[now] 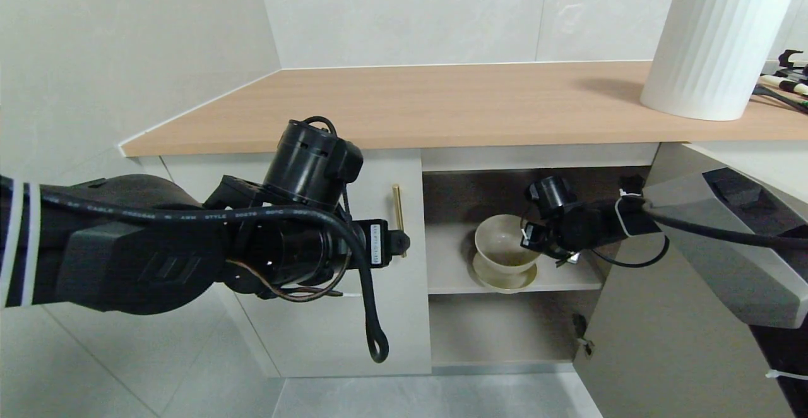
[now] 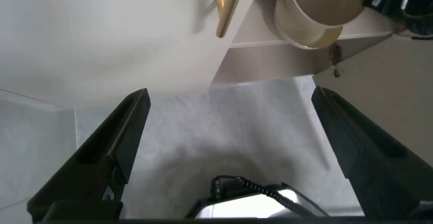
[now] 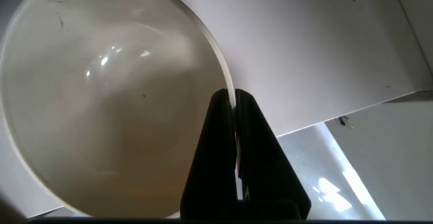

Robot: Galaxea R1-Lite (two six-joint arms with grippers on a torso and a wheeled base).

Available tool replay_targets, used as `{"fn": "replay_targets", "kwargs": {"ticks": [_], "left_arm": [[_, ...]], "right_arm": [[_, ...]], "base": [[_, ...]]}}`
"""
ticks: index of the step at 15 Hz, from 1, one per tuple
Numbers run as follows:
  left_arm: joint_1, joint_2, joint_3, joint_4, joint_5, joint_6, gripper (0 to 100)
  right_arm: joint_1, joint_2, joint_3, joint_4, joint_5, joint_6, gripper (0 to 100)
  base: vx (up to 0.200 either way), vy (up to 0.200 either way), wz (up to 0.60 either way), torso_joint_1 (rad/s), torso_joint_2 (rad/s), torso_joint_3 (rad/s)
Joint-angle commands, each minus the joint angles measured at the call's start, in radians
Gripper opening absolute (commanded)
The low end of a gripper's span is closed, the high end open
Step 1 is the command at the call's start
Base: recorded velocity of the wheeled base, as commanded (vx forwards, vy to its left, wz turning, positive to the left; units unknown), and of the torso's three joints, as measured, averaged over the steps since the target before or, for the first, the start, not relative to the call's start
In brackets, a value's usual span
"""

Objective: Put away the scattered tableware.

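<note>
We log left arm [image 1: 126,260]: matte black housing, cylindrical motor cap [image 1: 309,159], black printed cable [image 1: 368,298], white label [image 1: 378,243]. Left gripper [image 2: 230,92]: black wedge fingers [image 2: 115,149]. Right arm [image 1: 726,247]: grey shell, black wrist, white zip tie [image 1: 622,211].

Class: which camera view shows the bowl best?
Head view: the whole bowl sits on a plate, right gripper at its rim. Left wrist crops it; right wrist sees its inside and pinched rim closely.
</note>
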Motion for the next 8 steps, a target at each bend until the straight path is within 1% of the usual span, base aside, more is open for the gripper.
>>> {"fn": "replay_targets", "kwargs": {"ticks": [1, 2, 8], "left_arm": [[0.0, 0.001, 0.0, 0.0, 0.001, 0.0, 100], [0.0, 0.001, 0.0, 0.0, 0.001, 0.0, 100], [0.0, 0.001, 0.0, 0.0, 0.002, 0.0, 100]], "right_arm": [[-0.001, 0.004, -0.003, 0.0, 0.001, 0.0, 0], [-0.001, 0.004, -0.005, 0.0, 0.003, 0.0, 100], [0.005, -0.025, 0.009, 0.009, 0.006, 0.006, 100]], "base": [[0.0, 0.0, 0.0, 0.0, 0.0, 0.0], [0.0, 0.0, 0.0, 0.0, 0.0, 0.0], [0.0, 0.0, 0.0, 0.0, 0.0, 0.0]]}}
